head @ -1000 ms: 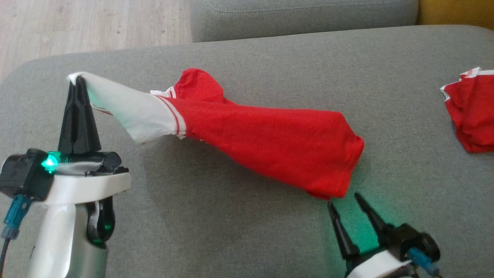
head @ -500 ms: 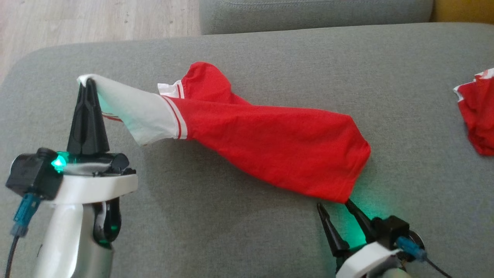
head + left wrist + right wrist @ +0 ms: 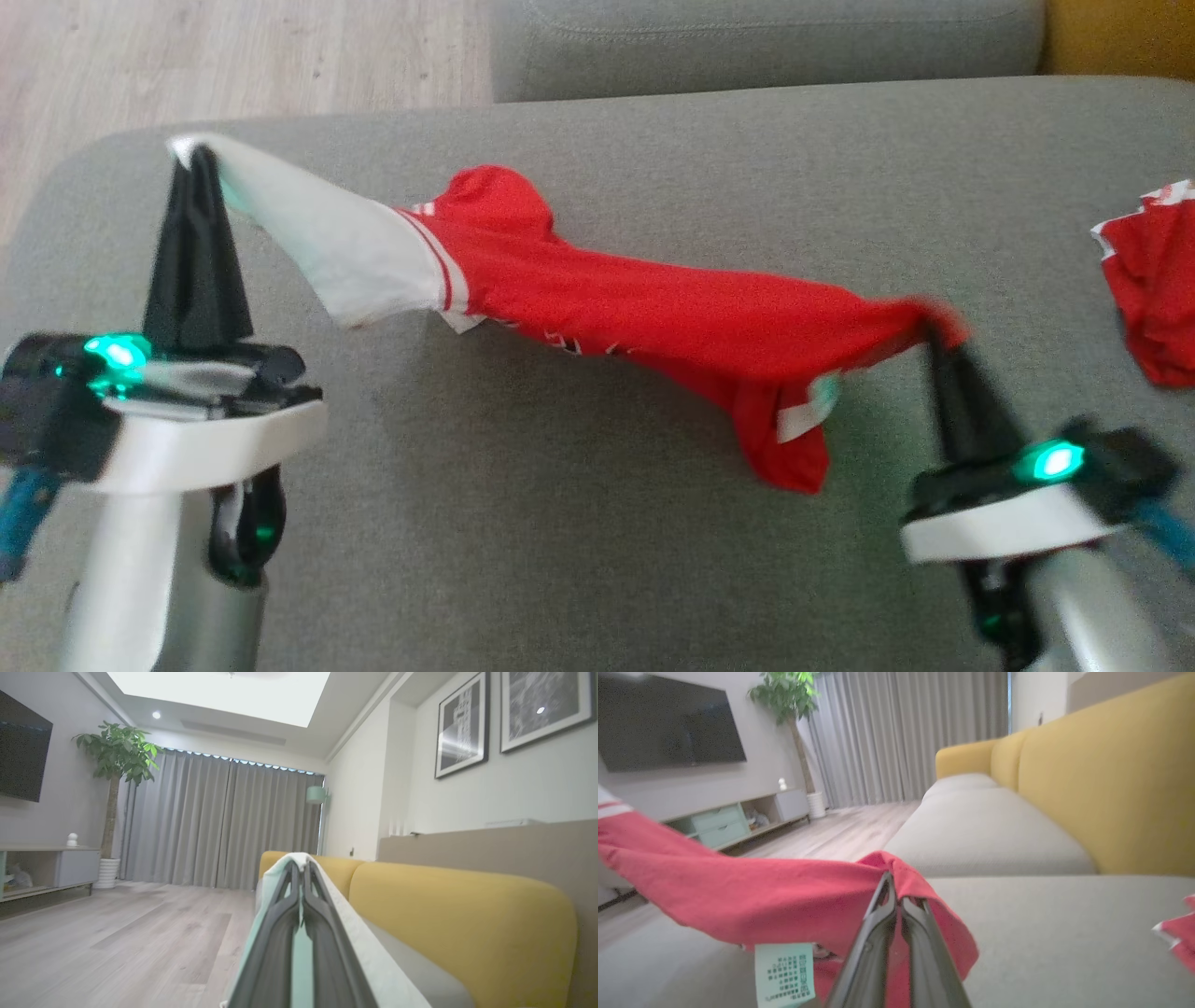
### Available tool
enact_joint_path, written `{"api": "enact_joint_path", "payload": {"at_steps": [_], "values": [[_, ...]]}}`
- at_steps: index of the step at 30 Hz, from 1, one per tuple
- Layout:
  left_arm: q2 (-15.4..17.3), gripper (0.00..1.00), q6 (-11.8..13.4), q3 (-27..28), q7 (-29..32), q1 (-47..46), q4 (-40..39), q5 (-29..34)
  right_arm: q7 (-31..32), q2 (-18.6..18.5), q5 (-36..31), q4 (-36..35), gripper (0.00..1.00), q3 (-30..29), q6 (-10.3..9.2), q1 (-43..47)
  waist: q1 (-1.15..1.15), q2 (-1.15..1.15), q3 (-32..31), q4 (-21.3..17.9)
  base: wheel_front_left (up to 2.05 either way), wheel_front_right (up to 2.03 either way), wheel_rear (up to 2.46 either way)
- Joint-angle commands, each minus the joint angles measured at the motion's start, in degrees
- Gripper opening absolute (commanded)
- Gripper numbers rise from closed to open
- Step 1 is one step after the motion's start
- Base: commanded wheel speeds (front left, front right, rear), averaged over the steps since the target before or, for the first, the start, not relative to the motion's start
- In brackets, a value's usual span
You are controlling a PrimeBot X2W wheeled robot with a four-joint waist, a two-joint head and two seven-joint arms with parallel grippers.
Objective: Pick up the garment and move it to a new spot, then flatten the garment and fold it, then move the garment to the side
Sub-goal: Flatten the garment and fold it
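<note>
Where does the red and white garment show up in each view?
Head view: garment stretched across the middle, between left gripper and right gripper.
Left wrist view: its white end around the left gripper's tips, bottom centre.
Right wrist view: red cloth from left edge to centre, pinched.
Shared landmark: the grey sofa cushion.

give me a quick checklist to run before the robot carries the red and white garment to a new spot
1. Left tool shut on the white end of the garment: ok.
2. Right tool shut on the red end: ok.
3. Garment lifted off the grey cushion: cannot tell; its middle sags low.
4. Garment spread flat between the tools: not ok, it is bunched and twisted.
5. Right side of the cushion free for set-down: not ok, another red cloth lies there.
</note>
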Motion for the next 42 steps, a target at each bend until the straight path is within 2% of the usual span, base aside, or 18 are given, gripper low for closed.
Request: {"api": "enact_joint_path", "payload": {"at_steps": [1,5,9,13,16,21,26,27,28,29,31,34,38,42], "values": [[1.6,0.00,-0.3,2.2,0.4,-3.3,-3.6,-1.1,-0.4,-0.7,0.4,-4.1,0.00,-0.4,-0.31,0.1,0.00,0.00,-0.5,-0.4,0.00,0.00,0.00],[1.9,0.00,-1.0,2.9,2.4,-4.5,-12.0,-5.2,-0.4,-2.7,1.8,-16.4,0.00,-6.1,-0.31,0.8,0.00,0.00,-1.4,-1.1,0.00,0.00,0.00],[2.2,0.00,-1.1,3.7,5.6,-6.8,-19.9,-9.2,-0.4,-5.5,1.0,-25.6,0.00,-10.4,-0.31,2.1,0.00,0.00,-2.2,-1.5,0.00,0.00,0.00],[1.9,0.00,-0.3,2.8,11.2,-8.9,-22.9,-13.2,0.6,-6.7,2.8,-27.9,0.00,-10.1,-0.31,3.1,0.00,0.00,-2.1,-1.6,0.00,0.00,0.00],[2.4,0.00,0.3,0.9,15.2,-9.9,-19.6,-13.1,3.7,-8.3,6.0,-22.7,0.00,-6.6,-0.31,1.2,0.00,0.00,-1.1,-1.4,0.00,0.00,0.00],[2.0,0.00,0.1,-2.8,18.5,-12.4,-5.8,-13.0,7.7,-11.2,13.2,-4.5,0.00,2.9,-0.31,-7.8,0.00,0.00,2.3,-0.1,0.00,0.00,0.00],[1.1,0.00,-0.9,-5.6,13.8,-19.2,9.3,-9.4,5.1,-11.5,18.6,13.7,0.00,11.0,-0.31,-19.5,0.00,0.00,6.6,1.5,0.00,0.00,0.00],[0.7,0.00,-1.0,-5.9,12.3,-20.7,12.1,-8.8,4.2,-11.5,19.3,16.7,0.00,12.5,-0.31,-21.5,0.00,0.00,7.4,1.7,0.00,0.00,0.00],[0.7,0.00,-1.0,-5.9,12.3,-20.7,12.1,-8.8,4.2,-11.5,19.3,16.7,0.00,12.5,-0.31,-21.5,0.00,0.00,7.4,1.7,0.00,0.00,0.00],[0.5,0.00,-1.2,-6.4,11.0,-22.2,14.8,-8.2,3.4,-11.2,19.9,19.7,1.00,13.3,-0.31,-23.2,0.00,0.00,8.0,1.8,0.00,0.00,0.00],[-0.1,0.00,-1.4,-7.1,8.3,-24.7,19.5,-7.3,1.9,-10.5,21.3,24.5,1.00,14.3,-0.31,-25.7,0.00,0.00,8.8,1.9,0.00,0.00,0.00],[-0.6,0.00,-1.8,-7.7,5.2,-27.6,25.1,-7.0,0.9,-10.1,25.1,27.7,1.00,16.9,-0.31,-26.4,0.00,0.00,9.5,1.6,0.00,0.00,0.00],[-0.7,0.00,-2.3,-9.1,2.7,-30.3,31.0,-7.0,1.1,-13.2,35.3,23.8,1.00,23.5,-0.31,-22.3,0.00,0.00,10.0,1.1,0.00,0.00,0.00],[-0.5,0.00,-2.5,-9.9,1.5,-31.5,33.3,-7.4,2.1,-16.6,43.2,20.0,1.00,26.4,-0.31,-19.6,0.00,0.00,10.6,0.9,0.00,0.00,0.00]]}}
